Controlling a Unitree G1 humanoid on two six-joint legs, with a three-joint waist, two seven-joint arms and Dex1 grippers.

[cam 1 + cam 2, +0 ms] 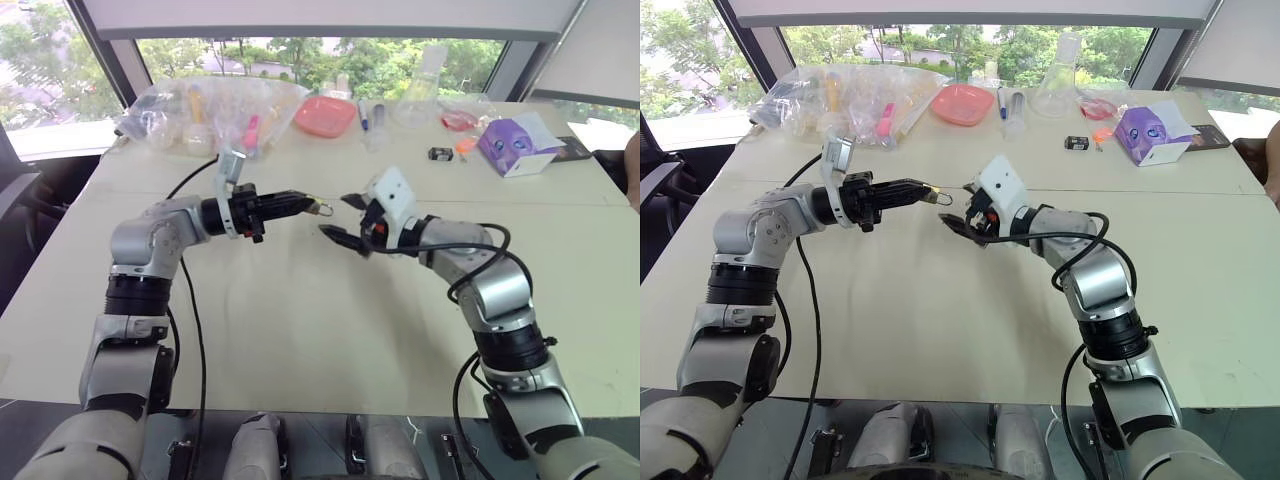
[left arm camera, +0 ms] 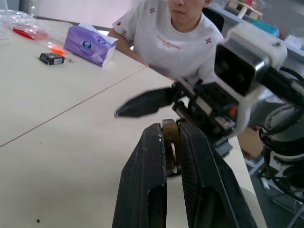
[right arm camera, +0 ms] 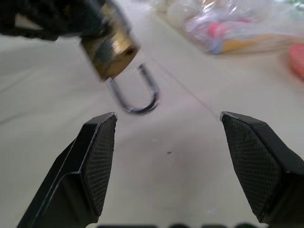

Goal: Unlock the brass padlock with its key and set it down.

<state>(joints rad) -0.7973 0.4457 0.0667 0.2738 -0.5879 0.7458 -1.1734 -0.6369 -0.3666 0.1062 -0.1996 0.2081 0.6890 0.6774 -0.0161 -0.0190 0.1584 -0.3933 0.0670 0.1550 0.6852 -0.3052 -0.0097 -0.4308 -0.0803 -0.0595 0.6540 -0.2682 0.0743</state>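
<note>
Beige table surface [image 1: 300, 330] fills the foreground in front of a row of windows with green trees beyond. Above the near half of the table, both arms are raised with their grippers pointing toward each other. On the left, the left gripper [image 1: 308, 206] has its two black fingers pressed together, clamped on the small dull yellow-brass padlock [image 3: 110, 51], which is held clear of the table. In the right wrist view, the thin silvery shackle [image 3: 135, 92] has one leg seated in the brass body and the other leg free, just beside the body. Facing it, the right gripper [image 1: 342, 217] has its fingers spread wide apart and holds nothing; its fingertips [image 3: 100, 142] sit near the shackle without touching it. Farther back, on the right side of the table, a small black object [image 1: 441, 153] lies just beside a purple cardboard box [image 1: 515, 145]. Along the far edge stand a pink plastic tray [image 1: 325, 115], a clear glass flask [image 1: 422, 88] and, to the left, clear plastic bags of mixed items [image 1: 210, 115]. A person in a white patterned T-shirt [image 2: 166, 38] sits at the table's right side.
</note>
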